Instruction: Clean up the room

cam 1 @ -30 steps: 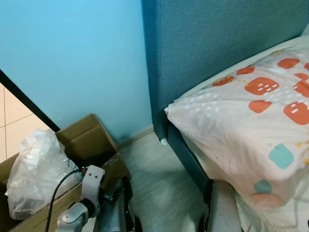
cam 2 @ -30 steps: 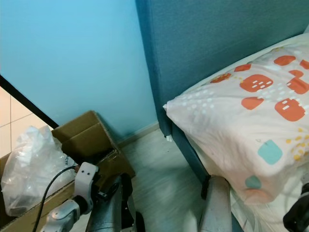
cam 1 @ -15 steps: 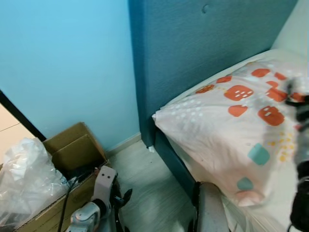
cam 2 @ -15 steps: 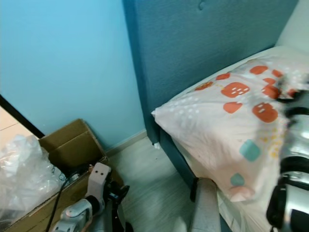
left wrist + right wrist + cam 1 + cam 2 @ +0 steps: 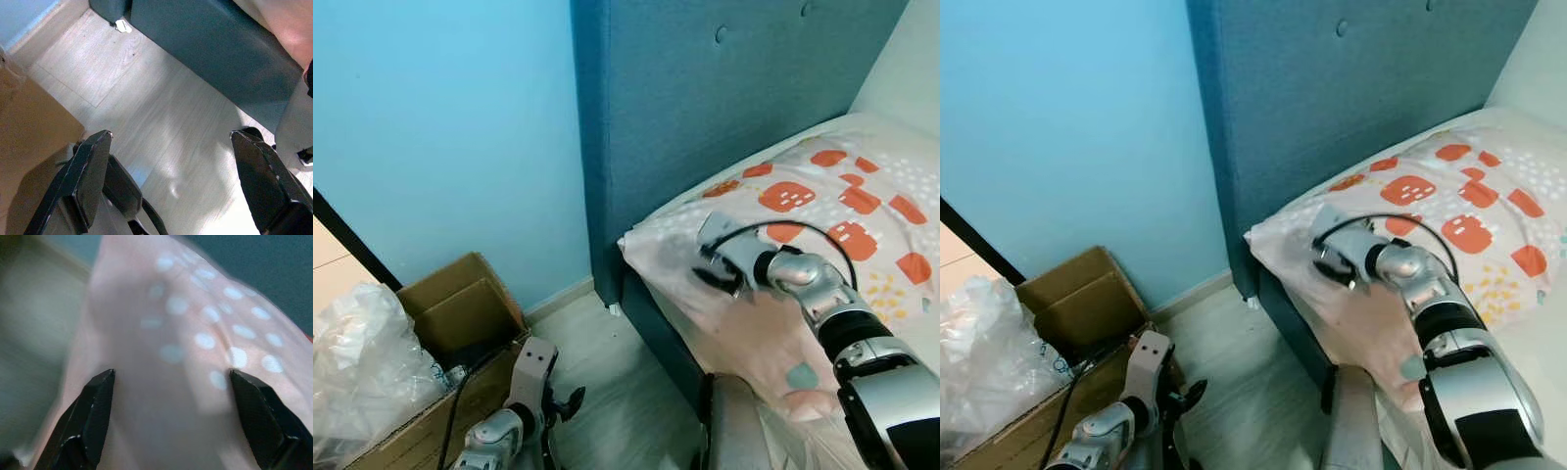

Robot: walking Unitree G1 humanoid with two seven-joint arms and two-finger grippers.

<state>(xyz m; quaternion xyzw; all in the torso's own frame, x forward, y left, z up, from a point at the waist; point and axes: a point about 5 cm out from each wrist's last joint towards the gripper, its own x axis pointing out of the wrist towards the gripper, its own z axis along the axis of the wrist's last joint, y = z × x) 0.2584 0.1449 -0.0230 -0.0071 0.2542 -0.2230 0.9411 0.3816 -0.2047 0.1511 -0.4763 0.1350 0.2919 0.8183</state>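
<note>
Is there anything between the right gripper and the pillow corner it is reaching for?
Nothing visible. The right gripper is open and right at the pillow, near its corner by the headboard; the wrist view shows dotted fabric directly between the fingers.

Upper left we see a light blue wall (image 5: 440, 117). Right of it, at top centre, is a dark teal padded headboard (image 5: 705, 98) w/ buttons (image 5: 721, 34). A black strip (image 5: 347, 240) runs diagonal at the left edge. Lower left stands an open cardboard box (image 5: 460, 304), flaps up, w/ a clear plastic bag (image 5: 362, 362) inside. At bottom centre is pale wood floor (image 5: 617, 392). In the left wrist view, a small white piece (image 5: 122, 25) lies on the floor beside the bed corner.
</note>
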